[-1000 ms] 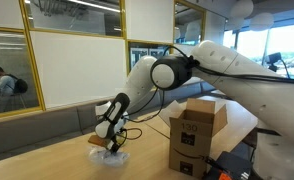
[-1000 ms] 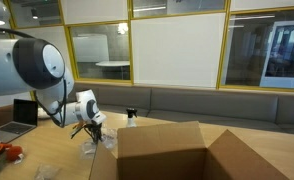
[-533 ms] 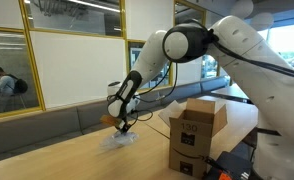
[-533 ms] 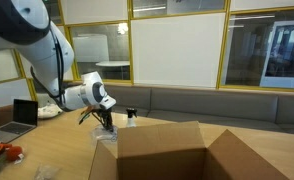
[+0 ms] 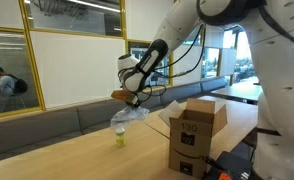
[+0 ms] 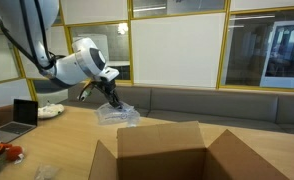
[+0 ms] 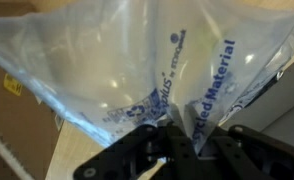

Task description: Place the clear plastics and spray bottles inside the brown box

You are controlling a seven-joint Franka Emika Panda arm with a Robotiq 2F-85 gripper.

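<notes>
clear plastics pinched, dangling under claw

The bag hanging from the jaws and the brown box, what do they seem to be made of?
The clear plastics: thin transparent plastic film with a glossy finish; the background shows through it, it creases softly, and it carries blue print. The brown box: probably corrugated cardboard with a matte finish; it has flat brown panels and folded top flaps.
</notes>
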